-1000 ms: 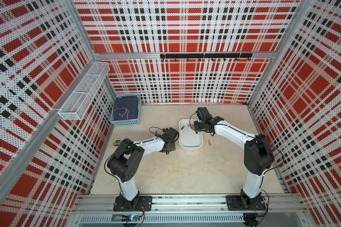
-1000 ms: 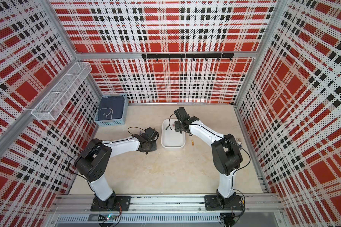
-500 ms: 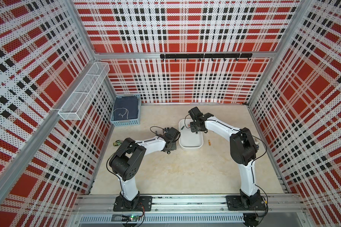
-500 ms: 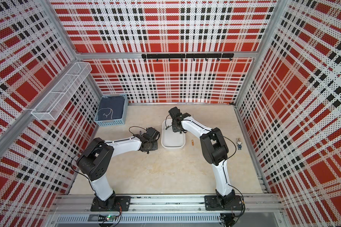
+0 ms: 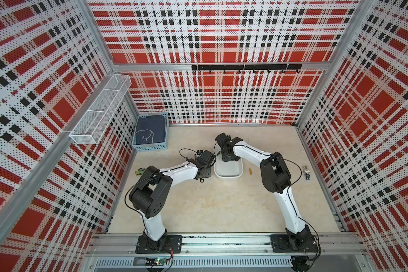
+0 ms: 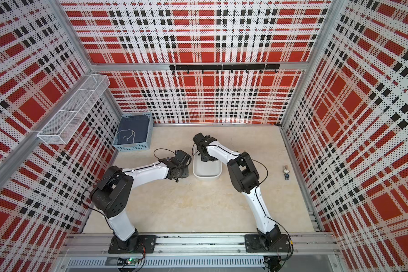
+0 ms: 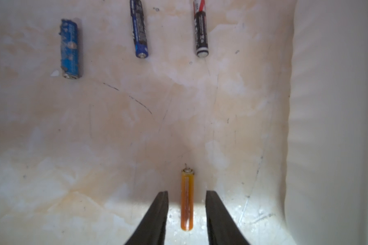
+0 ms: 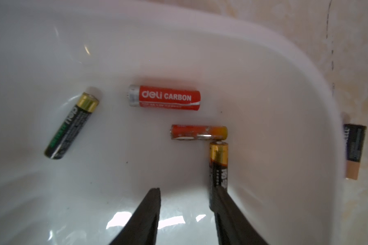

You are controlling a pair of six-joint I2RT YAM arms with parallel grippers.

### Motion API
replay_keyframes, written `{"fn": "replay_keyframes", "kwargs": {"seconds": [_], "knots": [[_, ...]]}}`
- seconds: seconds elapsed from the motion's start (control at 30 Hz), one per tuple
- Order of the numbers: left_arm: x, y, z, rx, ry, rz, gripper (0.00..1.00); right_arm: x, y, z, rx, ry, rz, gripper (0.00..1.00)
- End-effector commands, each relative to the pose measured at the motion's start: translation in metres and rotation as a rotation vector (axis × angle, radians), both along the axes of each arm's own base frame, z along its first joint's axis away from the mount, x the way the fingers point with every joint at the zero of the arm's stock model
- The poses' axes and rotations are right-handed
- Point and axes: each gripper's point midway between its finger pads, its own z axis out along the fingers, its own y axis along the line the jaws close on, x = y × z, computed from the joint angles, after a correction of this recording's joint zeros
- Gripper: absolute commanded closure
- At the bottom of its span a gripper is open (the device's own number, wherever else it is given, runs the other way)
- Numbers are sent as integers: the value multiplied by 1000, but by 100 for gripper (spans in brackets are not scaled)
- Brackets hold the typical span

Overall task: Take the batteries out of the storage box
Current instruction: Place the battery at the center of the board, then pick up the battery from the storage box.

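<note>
The white storage box (image 5: 229,173) (image 6: 207,175) sits mid-table in both top views. My right gripper (image 8: 186,191) is open inside it, with nothing between the fingers. On the box floor lie a black-and-gold battery (image 8: 218,167) against one finger, an orange-red battery (image 8: 199,132), a red battery (image 8: 164,99) and a black-green battery (image 8: 71,129). My left gripper (image 7: 187,192) is open on the table beside the box wall (image 7: 327,127). An orange battery (image 7: 187,203) lies loose between its fingers. Beyond it lie a light-blue battery (image 7: 70,48), a dark-blue battery (image 7: 139,29) and a black battery (image 7: 200,31).
Another orange battery (image 5: 250,171) lies on the table right of the box, and a black-copper cell (image 8: 354,148) lies just outside its rim. A light-blue basket (image 5: 151,131) stands at the back left, under a wire shelf (image 5: 99,113). A small rabbit figure (image 5: 306,173) lies far right.
My right arm has folded its elbow in leftward, and its wrist has shifted left over the box. My left jaws have parted; the left arm has barely moved.
</note>
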Motion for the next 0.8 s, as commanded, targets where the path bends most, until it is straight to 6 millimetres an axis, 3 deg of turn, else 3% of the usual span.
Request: {"fn": "replay_keyframes", "kwargs": {"seconds": [0.0,0.3,0.67,0.77], "knots": [[6,3,25,0,-51,4,64,3,-9,-2,-42,-23,-54,52],[7,6,15,21,-31,8,64,3,-13,-1,-56,-34,-60,51],[12,1,16,28,-48,3,64,5,-10,45,-14,-106,-52,51],[14,-1,19,22,-61,2,65,6,-13,47,-14,-109,-60,51]]}}
